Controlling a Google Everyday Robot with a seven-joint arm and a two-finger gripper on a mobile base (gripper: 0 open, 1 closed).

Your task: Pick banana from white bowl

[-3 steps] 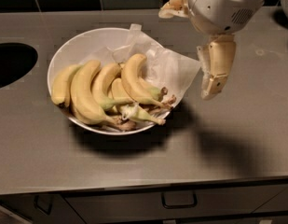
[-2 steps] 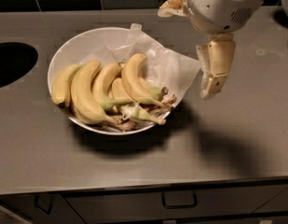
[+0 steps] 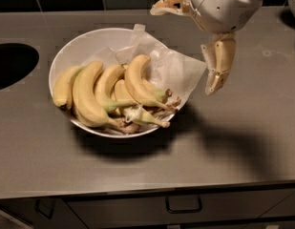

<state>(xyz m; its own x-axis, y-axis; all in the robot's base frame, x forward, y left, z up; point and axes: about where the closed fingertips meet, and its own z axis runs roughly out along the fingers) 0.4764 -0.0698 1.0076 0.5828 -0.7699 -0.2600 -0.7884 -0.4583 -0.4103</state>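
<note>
The white bowl (image 3: 70, 46) stands on the grey counter, lined with crinkled white paper (image 3: 178, 70) and holding several yellow bananas. The banana (image 3: 136, 82) is the evenly yellow curved one lying on top at the right of the bunch, its brown stem end pointing right. My gripper (image 3: 183, 50) hovers above the bowl's right rim. It is open wide and empty, with one finger (image 3: 218, 63) hanging down just right of the bowl and the other (image 3: 168, 4) reaching left over the bowl's far rim. It touches no banana.
A long fat banana (image 3: 87, 97) and shorter green-stemmed ones (image 3: 109, 85) lie to the left of the target. A dark round hole (image 3: 11, 63) opens in the counter at the left. The counter's front edge (image 3: 147, 187) has drawers below it. Dark tiles run behind.
The gripper has shifted slightly at the same height. The bowl and the bananas have not moved.
</note>
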